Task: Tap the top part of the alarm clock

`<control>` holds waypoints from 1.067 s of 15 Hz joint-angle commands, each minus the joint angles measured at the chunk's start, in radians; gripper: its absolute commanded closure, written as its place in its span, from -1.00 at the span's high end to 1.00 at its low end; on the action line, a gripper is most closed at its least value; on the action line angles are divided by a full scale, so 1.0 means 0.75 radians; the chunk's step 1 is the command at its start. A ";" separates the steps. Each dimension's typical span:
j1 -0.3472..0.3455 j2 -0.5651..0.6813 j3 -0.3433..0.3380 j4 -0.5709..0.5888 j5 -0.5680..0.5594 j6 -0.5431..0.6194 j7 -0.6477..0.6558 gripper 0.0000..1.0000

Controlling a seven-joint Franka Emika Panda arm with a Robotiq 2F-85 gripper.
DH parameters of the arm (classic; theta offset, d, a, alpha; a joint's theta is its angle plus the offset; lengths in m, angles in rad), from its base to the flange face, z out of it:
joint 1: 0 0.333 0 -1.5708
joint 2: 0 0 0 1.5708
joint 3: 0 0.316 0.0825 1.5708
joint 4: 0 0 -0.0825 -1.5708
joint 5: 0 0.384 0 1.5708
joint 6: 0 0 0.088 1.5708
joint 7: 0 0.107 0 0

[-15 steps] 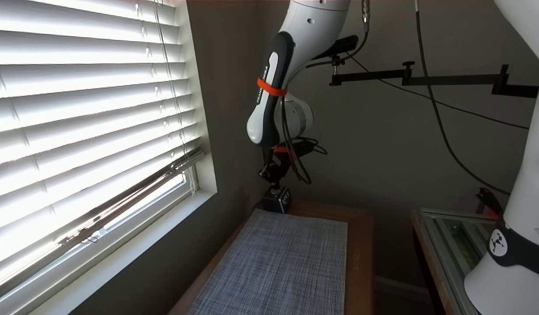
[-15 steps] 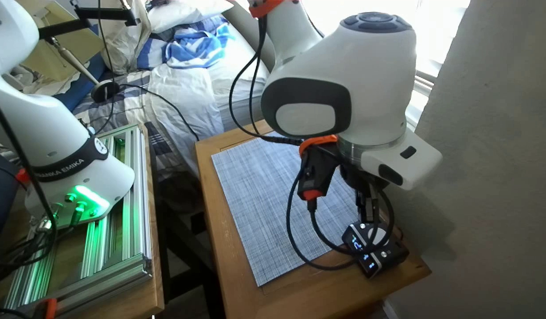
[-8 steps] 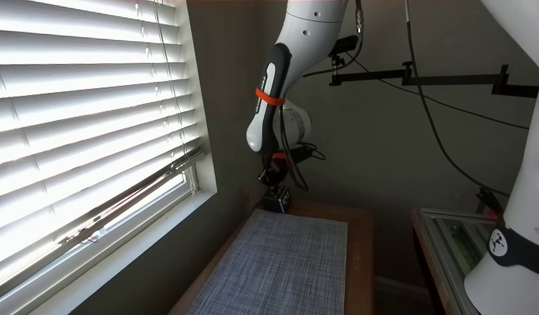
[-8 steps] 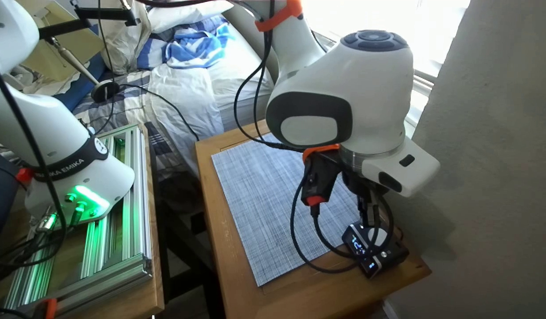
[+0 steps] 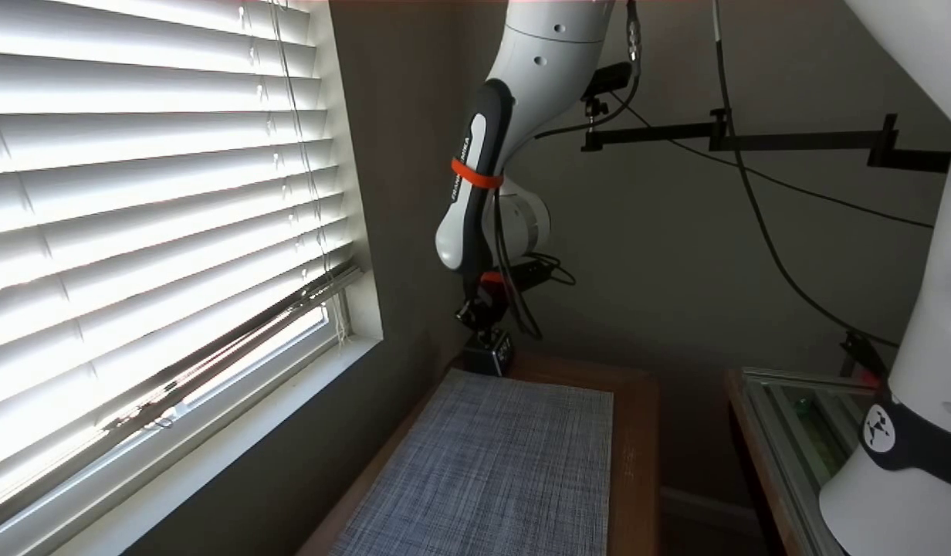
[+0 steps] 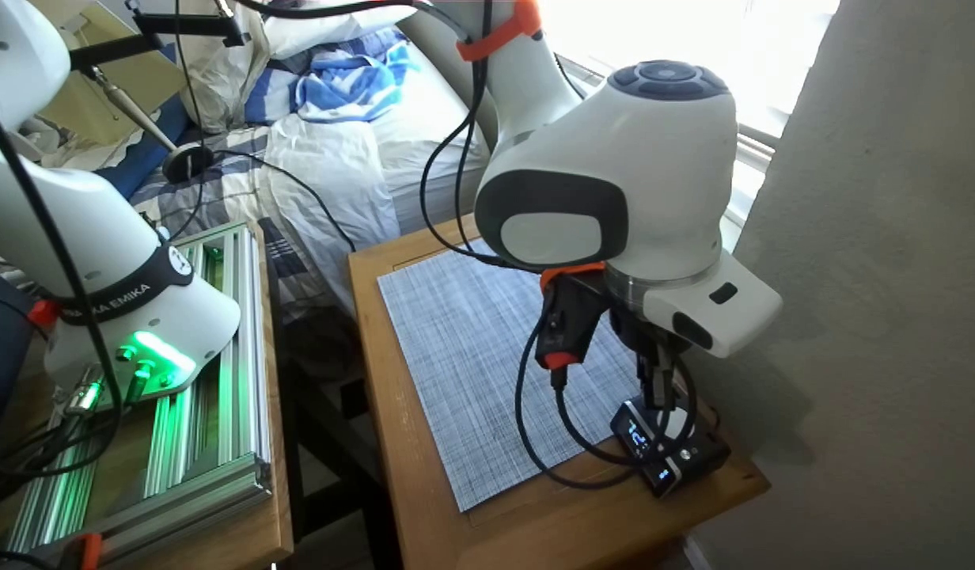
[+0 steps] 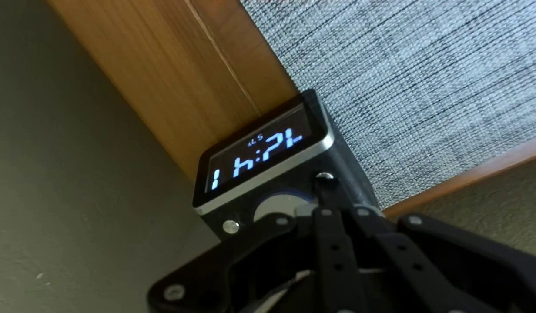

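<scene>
Tap on the alarm clock (image 7: pixel 274 169) unconfirmed, with the end effector (image 7: pixel 332 191) at its top

The reach looks finished; the tap itself can't be confirmed. In the wrist view the end effector's tip covers part of a small silver button (image 7: pixel 324 175) on top of the clock, just beside the large round pale button (image 7: pixel 274 205). Whether it touches or sits slightly above, I can't tell. The end effector looks closed, its fingers (image 7: pixel 331 199) together and nothing seen between them. If the tap hasn't been made, I'd judge that a short, light press remains, then lifting clear. Which button is meant isn't certain: the task only says the top part, so any spot up there may count.

The clock stands upright on the wooden counter (image 6: pixel 567 526), along the edge of the grey woven mat (image 7: pixel 429 87). An exterior view has it at the counter's far left corner (image 5: pixel 487 357); from the opposite end it sits near right (image 6: pixel 699 453).

As for writing, the clock's screen (image 7: pixel 256 152) is lit with pale blue strokes around a colon. They appear turned in the wrist view, and I can't read the time with confidence; the smaller letters beside them are too faint. No maker's name is legible on the clock. "EMIKA" reads on the base (image 6: pixel 143 328), the word before it partly blocked. The arm (image 5: pixel 549 69) carries "FRANKA EMIKA", crossed by an orange strap (image 5: pixel 477 174).
</scene>
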 commanded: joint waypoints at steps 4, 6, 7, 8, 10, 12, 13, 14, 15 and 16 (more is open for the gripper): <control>-0.038 0.023 0.033 0.015 0.044 0.033 0.010 -1.00; -0.040 0.024 0.037 0.014 0.047 0.033 0.010 -1.00; -0.041 0.025 0.039 0.014 0.049 0.033 0.009 -1.00; -0.042 0.025 0.042 0.014 0.051 0.030 0.008 -1.00; -0.040 0.029 0.043 0.015 0.052 0.029 0.009 -1.00; -0.039 0.033 0.042 0.016 0.052 0.029 0.011 -1.00; -0.039 0.035 0.041 0.016 0.052 0.029 0.012 -1.00; -0.039 0.036 0.040 0.017 0.052 0.029 0.013 -1.00; -0.040 0.037 0.040 0.017 0.052 0.031 0.013 -1.00; -0.041 0.038 0.041 0.017 0.053 0.034 0.012 -1.00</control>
